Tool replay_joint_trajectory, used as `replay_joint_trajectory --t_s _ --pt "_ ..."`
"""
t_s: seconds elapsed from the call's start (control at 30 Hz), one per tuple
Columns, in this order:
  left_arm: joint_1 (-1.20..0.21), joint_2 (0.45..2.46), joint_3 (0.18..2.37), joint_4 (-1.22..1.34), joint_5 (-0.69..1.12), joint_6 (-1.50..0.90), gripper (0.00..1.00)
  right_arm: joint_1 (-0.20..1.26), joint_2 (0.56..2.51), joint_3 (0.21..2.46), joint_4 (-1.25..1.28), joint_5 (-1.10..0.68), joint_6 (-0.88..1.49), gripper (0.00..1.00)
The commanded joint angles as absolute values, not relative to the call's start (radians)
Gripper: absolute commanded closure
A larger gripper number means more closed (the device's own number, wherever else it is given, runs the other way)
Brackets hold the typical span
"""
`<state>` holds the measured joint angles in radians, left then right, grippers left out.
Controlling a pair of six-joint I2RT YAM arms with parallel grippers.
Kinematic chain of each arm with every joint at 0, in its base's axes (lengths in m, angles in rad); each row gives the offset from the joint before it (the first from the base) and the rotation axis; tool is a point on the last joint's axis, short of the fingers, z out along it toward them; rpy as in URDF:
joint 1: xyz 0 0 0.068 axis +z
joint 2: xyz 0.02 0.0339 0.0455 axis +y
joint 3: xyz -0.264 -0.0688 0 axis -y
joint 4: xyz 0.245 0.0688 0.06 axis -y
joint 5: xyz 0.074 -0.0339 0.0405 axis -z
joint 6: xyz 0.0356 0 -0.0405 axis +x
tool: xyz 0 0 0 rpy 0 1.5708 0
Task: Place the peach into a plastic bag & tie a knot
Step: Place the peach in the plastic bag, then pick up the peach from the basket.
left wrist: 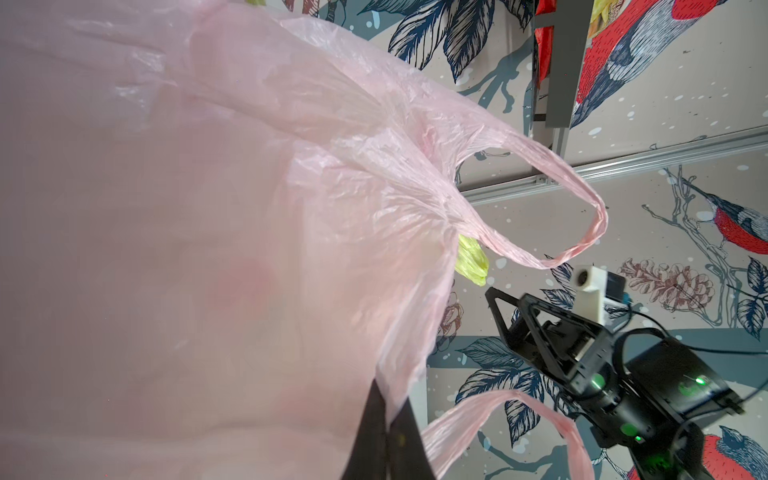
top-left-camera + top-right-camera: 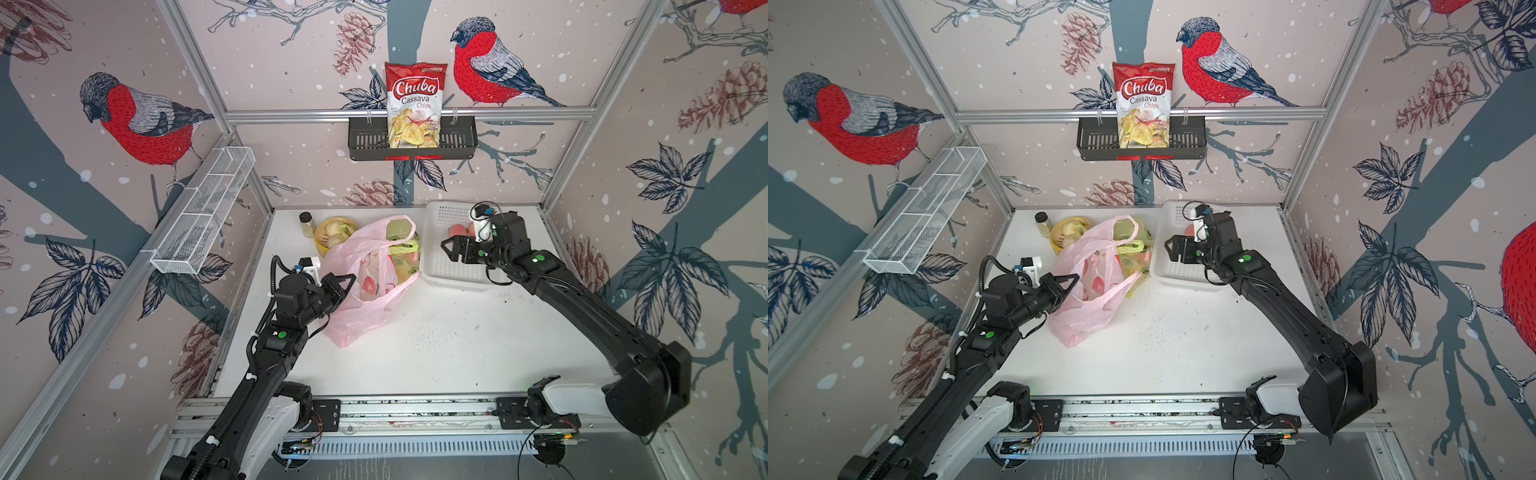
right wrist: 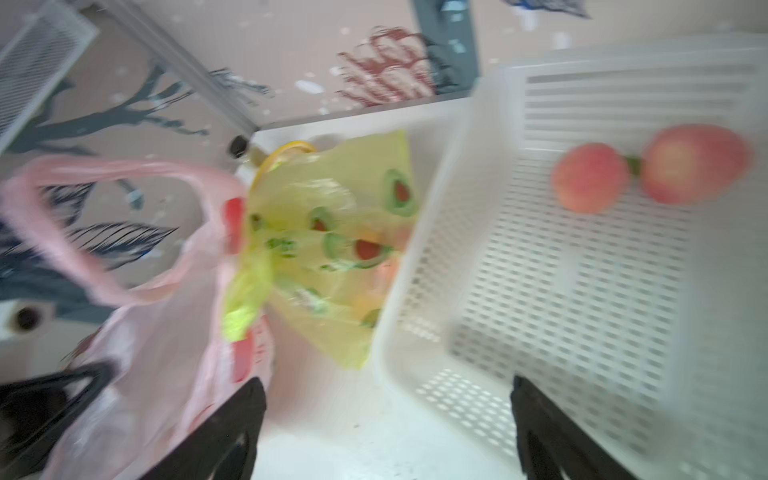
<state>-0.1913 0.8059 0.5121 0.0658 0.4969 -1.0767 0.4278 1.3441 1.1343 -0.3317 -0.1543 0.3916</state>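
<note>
Left gripper (image 2: 351, 279) clamps the pink bag (image 2: 365, 307) at its rim, holding it open; right gripper (image 2: 446, 249), wide and empty, hovers over peaches (image 3: 590, 183) at 2 o'clock.

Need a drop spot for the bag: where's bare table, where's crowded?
Free: the white tabletop bordered by the pink plastic bag, the white perforated plastic basket and the front aluminium rail. Crowded: the back left, where a dark-lidded jar, a yellow bowl and a yellow-green printed bag sit close together.
</note>
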Motion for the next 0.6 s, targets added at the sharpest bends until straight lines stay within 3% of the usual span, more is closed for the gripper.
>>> replay_joint_trajectory --t_s 0.0,0.27,0.57 --pt "-0.190 0.819 0.529 0.106 0.508 -1.042 1.00 0.359 1.423 1.127 -0.252 -0.023 0.387 0.04" --pt "-0.190 0.805 0.522 0.087 0.504 -1.030 1.00 0.284 1.940 1.488 -0.297 0.064 0.387 0.03" --pt "-0.190 0.809 0.527 0.090 0.519 -1.030 1.00 0.284 2.256 1.839 -0.386 0.050 0.426 0.04"
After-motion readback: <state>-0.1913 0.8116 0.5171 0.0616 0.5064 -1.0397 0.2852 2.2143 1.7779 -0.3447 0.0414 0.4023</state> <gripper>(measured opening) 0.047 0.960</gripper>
